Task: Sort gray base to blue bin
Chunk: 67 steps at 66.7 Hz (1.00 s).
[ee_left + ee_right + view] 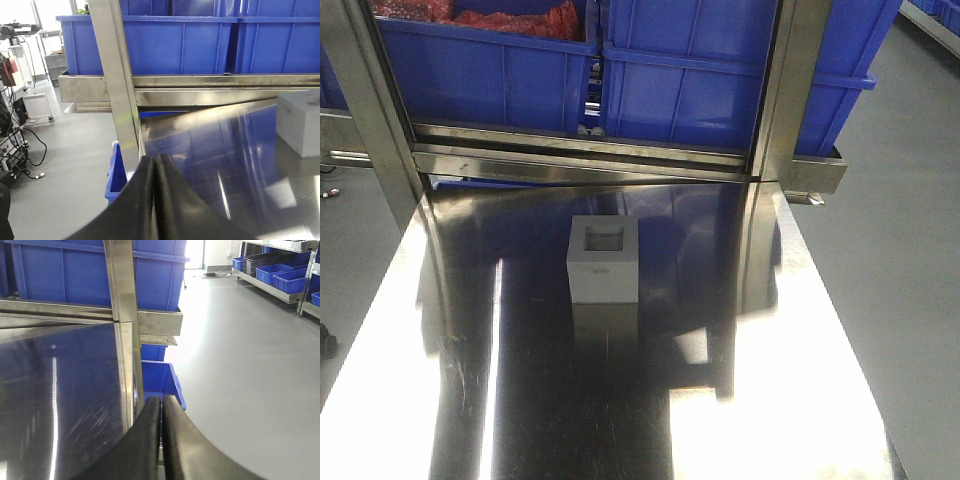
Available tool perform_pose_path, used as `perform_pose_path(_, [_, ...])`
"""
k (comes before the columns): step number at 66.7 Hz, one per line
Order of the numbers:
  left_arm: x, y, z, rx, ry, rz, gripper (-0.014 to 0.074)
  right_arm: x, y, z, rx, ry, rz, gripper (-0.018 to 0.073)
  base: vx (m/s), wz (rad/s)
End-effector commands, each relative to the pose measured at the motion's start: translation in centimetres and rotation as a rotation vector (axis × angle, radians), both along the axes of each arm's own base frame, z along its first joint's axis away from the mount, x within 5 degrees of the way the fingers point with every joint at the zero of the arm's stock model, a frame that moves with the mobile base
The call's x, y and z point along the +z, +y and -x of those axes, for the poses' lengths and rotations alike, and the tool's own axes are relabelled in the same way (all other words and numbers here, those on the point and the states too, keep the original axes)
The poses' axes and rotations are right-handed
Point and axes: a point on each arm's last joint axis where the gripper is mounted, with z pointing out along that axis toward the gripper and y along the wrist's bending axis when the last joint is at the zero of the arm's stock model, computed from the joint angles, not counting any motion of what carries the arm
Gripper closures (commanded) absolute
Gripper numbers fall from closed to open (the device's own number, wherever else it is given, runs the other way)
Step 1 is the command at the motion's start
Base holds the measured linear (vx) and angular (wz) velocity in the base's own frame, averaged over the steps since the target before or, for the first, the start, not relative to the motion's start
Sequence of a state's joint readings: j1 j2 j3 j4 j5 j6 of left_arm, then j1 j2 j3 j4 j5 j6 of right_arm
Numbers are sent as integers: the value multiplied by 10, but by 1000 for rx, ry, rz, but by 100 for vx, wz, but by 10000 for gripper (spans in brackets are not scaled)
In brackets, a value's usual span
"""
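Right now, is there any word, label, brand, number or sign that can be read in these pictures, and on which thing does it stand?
No readable text in any view.
Matte gray cube-shaped block: plain faces, no mark.
Bright-blue plastic crates: no label visible.
Shiny steel table: only reflections.
Background equipment in the left wrist view: too small and blurred to tell.
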State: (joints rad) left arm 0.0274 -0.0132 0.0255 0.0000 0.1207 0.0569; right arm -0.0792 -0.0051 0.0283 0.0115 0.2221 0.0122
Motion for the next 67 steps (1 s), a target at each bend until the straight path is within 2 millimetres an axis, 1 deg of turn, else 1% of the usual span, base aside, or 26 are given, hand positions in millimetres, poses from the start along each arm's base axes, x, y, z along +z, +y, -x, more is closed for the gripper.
perform_pose_path(1, [14,0,2,-3,-109,8,603,5,0,-2,-2,-51,21,564,0,0])
perform_pose_path(30, [16,0,2,-3,-123,12,603,5,0,-2,-2,-51,21,564,0,0])
perform_pose_path(38, [25,0,4,-5,-157,54,603,5,0,-2,-2,-51,21,564,0,0])
perform_pose_path(47, [48,0,7,-6,-200,51,603,5,0,-2,-2,-51,21,564,0,0])
perform_pose_path(50, [59,0,6,-6,-183,49,603,5,0,-2,-2,-51,21,564,0,0])
perform_pose_path(54, [71,0,3,-4,-121,47,603,5,0,-2,-2,-51,21,564,0,0])
perform_pose_path(56, [81,0,0,-3,-89,47,603,5,0,-2,-2,-51,21,564,0,0])
perform_pose_path(61, [96,0,-9,-1,1,44,603,5,0,-2,-2,-51,21,564,0,0])
perform_pose_path(67, [116,1,-29,2,105,46,603,5,0,-2,-2,-51,21,564,0,0])
